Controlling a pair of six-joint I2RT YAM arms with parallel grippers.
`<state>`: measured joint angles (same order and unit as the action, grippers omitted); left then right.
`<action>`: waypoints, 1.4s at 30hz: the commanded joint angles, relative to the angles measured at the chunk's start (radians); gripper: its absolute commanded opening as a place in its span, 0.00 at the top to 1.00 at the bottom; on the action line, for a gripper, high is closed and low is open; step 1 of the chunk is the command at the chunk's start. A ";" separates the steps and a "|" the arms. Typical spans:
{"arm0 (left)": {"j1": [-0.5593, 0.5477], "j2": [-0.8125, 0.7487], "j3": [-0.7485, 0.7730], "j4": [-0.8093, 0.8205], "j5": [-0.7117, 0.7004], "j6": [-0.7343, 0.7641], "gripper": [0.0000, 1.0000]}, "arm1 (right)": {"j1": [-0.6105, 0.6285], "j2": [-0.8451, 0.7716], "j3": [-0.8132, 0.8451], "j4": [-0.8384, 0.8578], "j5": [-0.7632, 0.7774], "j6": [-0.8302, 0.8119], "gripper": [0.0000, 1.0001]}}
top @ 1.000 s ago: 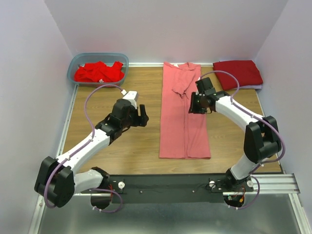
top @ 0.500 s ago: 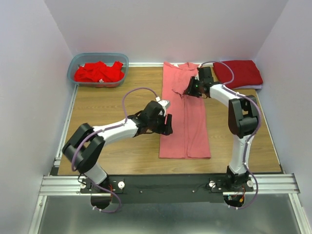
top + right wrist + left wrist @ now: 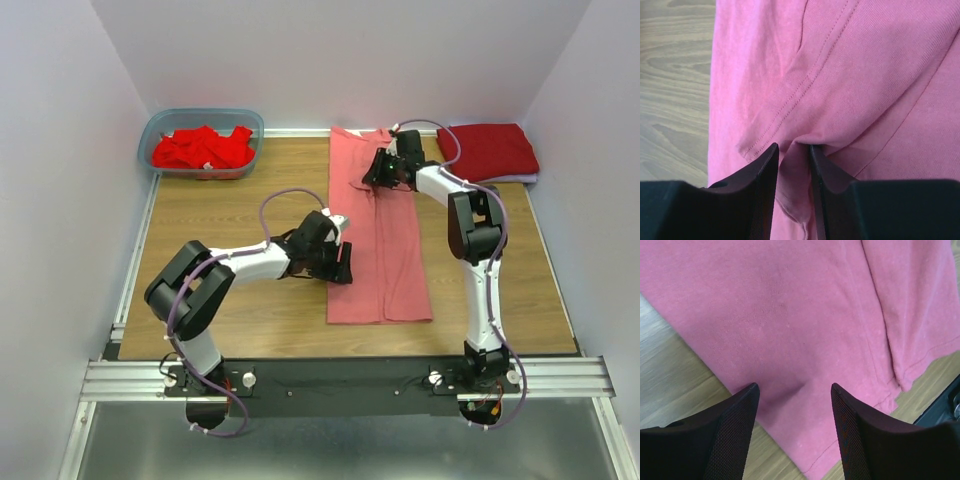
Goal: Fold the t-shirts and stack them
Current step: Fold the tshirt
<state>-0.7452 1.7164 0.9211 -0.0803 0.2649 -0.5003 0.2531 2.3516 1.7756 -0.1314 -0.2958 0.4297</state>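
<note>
A salmon-pink t-shirt (image 3: 385, 240) lies folded into a long strip down the middle of the table. My left gripper (image 3: 343, 268) is open, low over the shirt's left edge near the hem; the left wrist view shows pink cloth (image 3: 790, 315) between its spread fingers (image 3: 730, 425). My right gripper (image 3: 373, 180) is at the shirt's far end, on the folded sleeve. In the right wrist view its narrow jaws (image 3: 792, 146) pinch a ridge of pink cloth (image 3: 850, 60). Bright red tees (image 3: 202, 150) lie in the tub. A darker crimson tee (image 3: 487, 150) lies folded at the back right.
The translucent blue-grey tub (image 3: 152, 130) stands at the back left corner. Bare wooden table (image 3: 230, 200) lies between the tub and the pink shirt. White walls close in the back and both sides. A metal rail (image 3: 340, 378) runs along the near edge.
My left gripper has swung right from the bare wood onto the pink shirt's left edge. My right gripper has moved further back and left onto the sleeve fold and closed on cloth.
</note>
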 commanded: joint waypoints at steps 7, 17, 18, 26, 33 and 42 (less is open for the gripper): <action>0.136 -0.097 -0.154 -0.113 -0.058 0.005 0.31 | 0.052 0.147 0.182 -0.004 -0.114 0.052 0.61; 0.093 -0.280 -0.097 -0.130 -0.061 -0.067 0.27 | 0.055 -0.156 0.046 -0.074 -0.045 0.000 0.42; 0.092 -0.302 -0.093 -0.137 -0.073 -0.078 0.27 | 0.055 -0.197 -0.025 -0.136 -0.045 -0.021 0.38; 0.086 -0.508 -0.123 -0.256 -0.203 -0.112 0.27 | 0.055 -0.655 -0.559 -0.414 0.032 -0.072 0.34; 0.081 -0.590 -0.203 -0.302 -0.256 -0.139 0.27 | 0.054 -0.971 -0.906 -0.547 0.092 -0.008 0.35; 0.078 -0.560 -0.240 -0.299 -0.256 -0.136 0.27 | 0.057 -1.055 -1.101 -0.524 -0.025 0.018 0.44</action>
<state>-0.6628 1.1385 0.6830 -0.3676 0.0376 -0.6308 0.3069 1.2995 0.7235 -0.6579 -0.2684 0.4282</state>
